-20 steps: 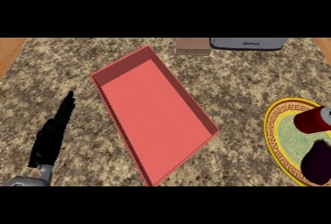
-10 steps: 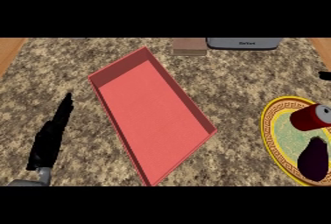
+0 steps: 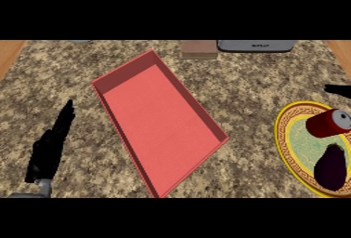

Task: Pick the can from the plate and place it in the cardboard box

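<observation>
Head view: eggplant [image 3: 332, 166] lies beside can [image 3: 329, 122] on plate [image 3: 296, 153].

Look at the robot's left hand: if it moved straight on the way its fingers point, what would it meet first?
The left hand points up and slightly right. Probably the left wall of the red box, near its far corner, though it might pass over it, since height is unclear.

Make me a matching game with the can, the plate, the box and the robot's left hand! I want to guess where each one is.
Things:
1. can
2. plate
3. box
4. left hand

Places:
A. middle of the counter
B. left side, fingers straight
C. lying on the plate
D. right edge of the counter

Pairs: 1-C, 2-D, 3-A, 4-B
</observation>
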{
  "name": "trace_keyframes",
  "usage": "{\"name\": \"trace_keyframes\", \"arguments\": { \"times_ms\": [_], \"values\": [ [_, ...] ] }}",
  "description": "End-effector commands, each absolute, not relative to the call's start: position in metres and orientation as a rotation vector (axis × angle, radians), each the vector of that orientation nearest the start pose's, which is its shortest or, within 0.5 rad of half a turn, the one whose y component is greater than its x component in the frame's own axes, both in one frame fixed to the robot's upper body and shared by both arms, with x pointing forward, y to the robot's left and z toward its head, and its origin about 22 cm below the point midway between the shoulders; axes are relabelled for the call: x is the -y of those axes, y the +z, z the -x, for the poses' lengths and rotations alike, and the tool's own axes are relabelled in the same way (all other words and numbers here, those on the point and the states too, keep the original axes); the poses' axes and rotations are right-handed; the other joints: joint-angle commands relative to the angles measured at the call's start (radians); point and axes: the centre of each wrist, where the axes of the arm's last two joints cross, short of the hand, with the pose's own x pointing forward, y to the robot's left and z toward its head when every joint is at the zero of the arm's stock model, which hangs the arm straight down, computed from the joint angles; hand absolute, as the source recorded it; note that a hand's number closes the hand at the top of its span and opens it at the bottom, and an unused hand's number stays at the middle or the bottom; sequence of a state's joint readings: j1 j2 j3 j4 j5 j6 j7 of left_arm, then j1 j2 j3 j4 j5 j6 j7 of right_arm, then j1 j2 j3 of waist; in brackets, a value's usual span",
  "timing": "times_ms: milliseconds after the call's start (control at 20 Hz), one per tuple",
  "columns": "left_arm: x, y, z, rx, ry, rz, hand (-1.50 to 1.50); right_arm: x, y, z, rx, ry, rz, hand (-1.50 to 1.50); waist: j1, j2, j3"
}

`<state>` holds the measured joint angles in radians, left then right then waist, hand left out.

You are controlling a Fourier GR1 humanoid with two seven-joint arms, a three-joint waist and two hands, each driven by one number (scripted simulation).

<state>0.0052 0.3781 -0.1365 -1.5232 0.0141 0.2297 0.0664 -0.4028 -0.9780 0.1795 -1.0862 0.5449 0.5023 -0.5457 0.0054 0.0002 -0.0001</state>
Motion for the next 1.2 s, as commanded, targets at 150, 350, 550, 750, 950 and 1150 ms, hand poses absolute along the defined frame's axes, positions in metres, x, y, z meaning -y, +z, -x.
{"name": "trace_keyframes", "arguments": {
  "times_ms": [150,350,550,750,950,1150],
  "values": [
    [-0.268,-0.003,-0.242,1.426,-0.2,-0.377,0.0,0.451,0.122,-0.312,1.143,1.517,0.478,-1.5,-0.002,0.001,0.0],
    [-0.289,0.012,-0.238,1.446,-0.207,-0.366,0.0,0.442,0.126,-0.318,1.133,1.533,0.474,-1.5,0.0,0.0,0.0],
    [-0.292,-0.006,-0.256,1.442,-0.199,-0.365,0.0,0.449,0.109,-0.327,1.154,1.528,0.472,-1.5,0.003,0.003,0.0],
    [-0.286,0.011,-0.264,1.454,-0.179,-0.371,0.0,0.433,0.11,-0.314,1.152,1.522,0.478,-1.5,-0.008,-0.001,0.0],
    [-0.285,0.013,-0.24,1.44,-0.2,-0.374,0.0,0.434,0.101,-0.318,1.153,1.515,0.46,-1.5,-0.003,-0.001,0.0],
    [-0.288,0.016,-0.226,1.446,-0.197,-0.374,0.0,0.42,0.102,-0.336,1.153,1.51,0.472,-1.5,0.004,0.0,0.0]
  ]
}}
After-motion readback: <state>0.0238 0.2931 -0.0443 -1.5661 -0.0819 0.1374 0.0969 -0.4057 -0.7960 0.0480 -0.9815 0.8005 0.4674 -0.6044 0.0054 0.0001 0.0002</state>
